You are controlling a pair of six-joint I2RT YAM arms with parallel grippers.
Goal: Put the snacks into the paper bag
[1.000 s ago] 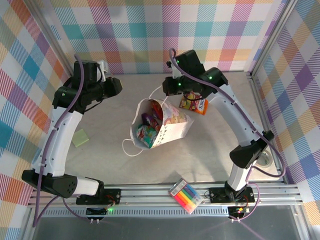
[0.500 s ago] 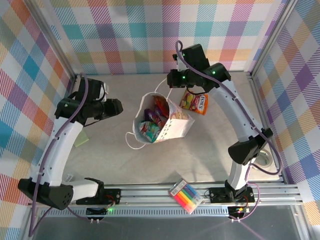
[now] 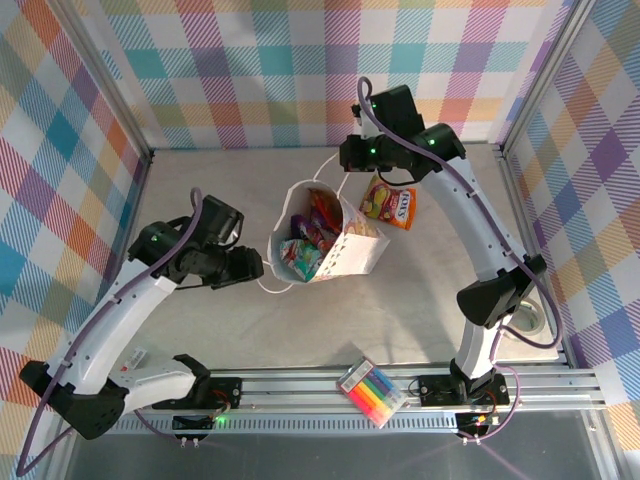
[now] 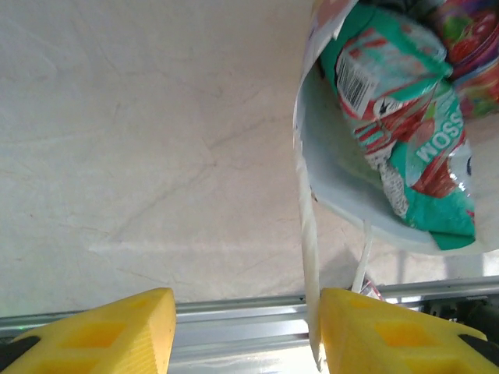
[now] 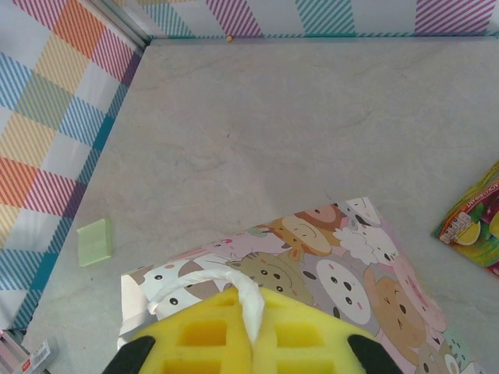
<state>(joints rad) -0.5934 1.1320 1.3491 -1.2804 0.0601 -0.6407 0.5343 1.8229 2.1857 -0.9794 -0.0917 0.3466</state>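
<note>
Top external: paper bag opens leftward, right end effector clamping its handle, left end effector apart.

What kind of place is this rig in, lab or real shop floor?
Probably a lab test cell, not a shop: two arms bolted to an aluminium rail at the table edge, plaid backdrop panels all round, and a staged paper bag of snacks.
</note>
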